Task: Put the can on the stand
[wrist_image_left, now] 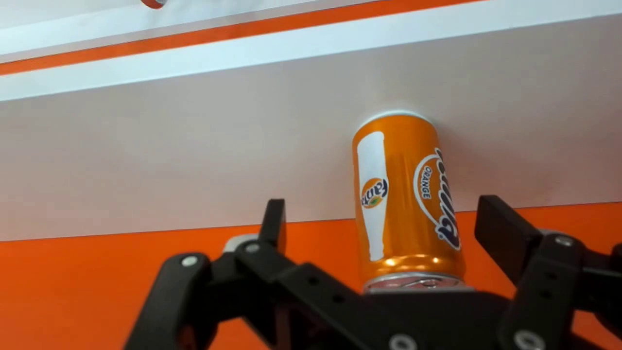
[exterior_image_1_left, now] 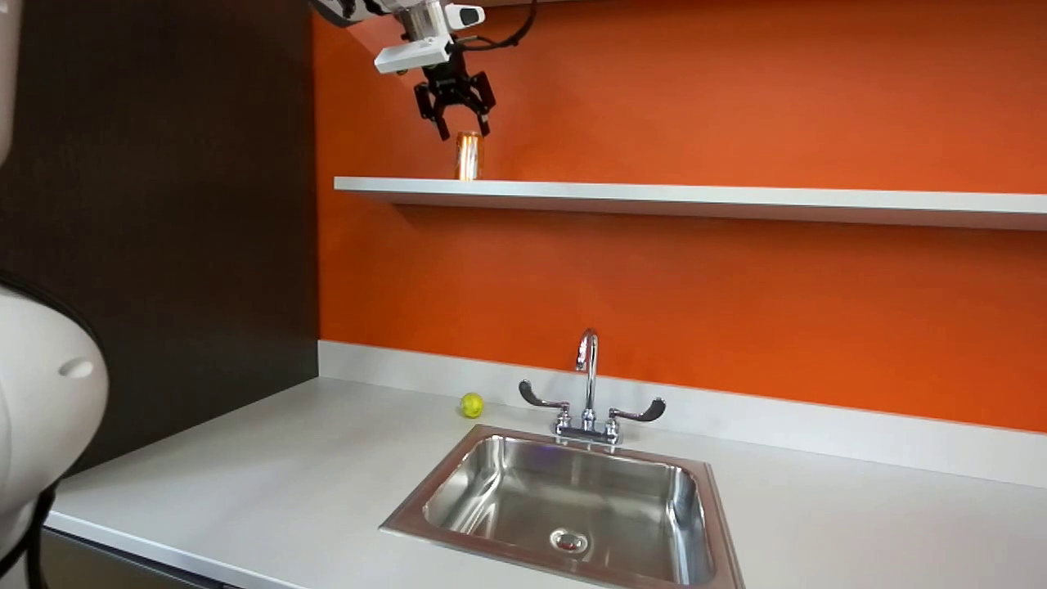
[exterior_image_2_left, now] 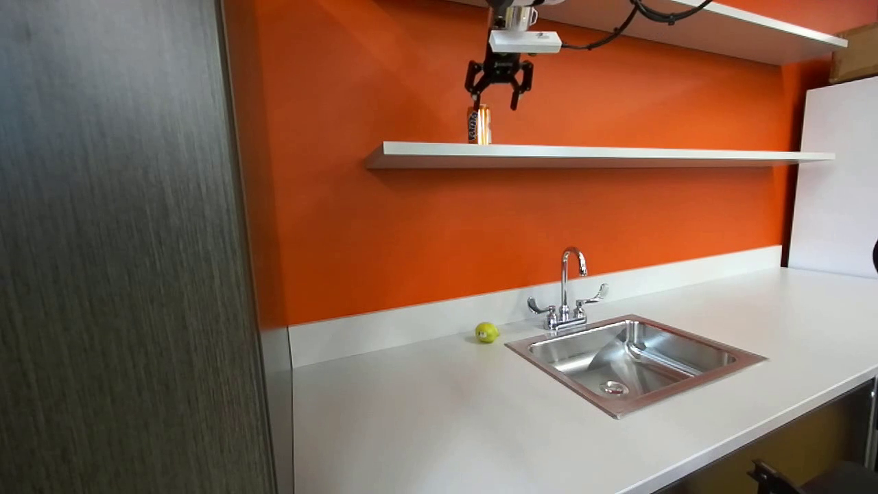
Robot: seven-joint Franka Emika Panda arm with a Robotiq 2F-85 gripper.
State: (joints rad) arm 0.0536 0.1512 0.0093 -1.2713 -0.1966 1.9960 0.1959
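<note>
The orange can (exterior_image_1_left: 469, 157) stands upright on the stand, a long white wall shelf (exterior_image_1_left: 695, 195), near one end of it. Both also show in an exterior view, the can (exterior_image_2_left: 482, 127) and the shelf (exterior_image_2_left: 617, 156). My gripper (exterior_image_1_left: 465, 133) is open just above the shelf, its fingertips near the can's top; it also shows in an exterior view (exterior_image_2_left: 495, 108). In the wrist view the can (wrist_image_left: 401, 194) stands on the shelf (wrist_image_left: 170, 146) between the spread fingers (wrist_image_left: 382, 209), with a gap visible on each side. The can's silvery lid is partly hidden by the gripper body.
Below the shelf are a white countertop (exterior_image_1_left: 245, 474), a steel sink (exterior_image_1_left: 564, 499) with a faucet (exterior_image_1_left: 589, 384), and a small yellow-green ball (exterior_image_2_left: 487, 333). A dark panel (exterior_image_1_left: 164, 204) stands at the side. Another shelf (exterior_image_2_left: 686, 34) is higher up the orange wall.
</note>
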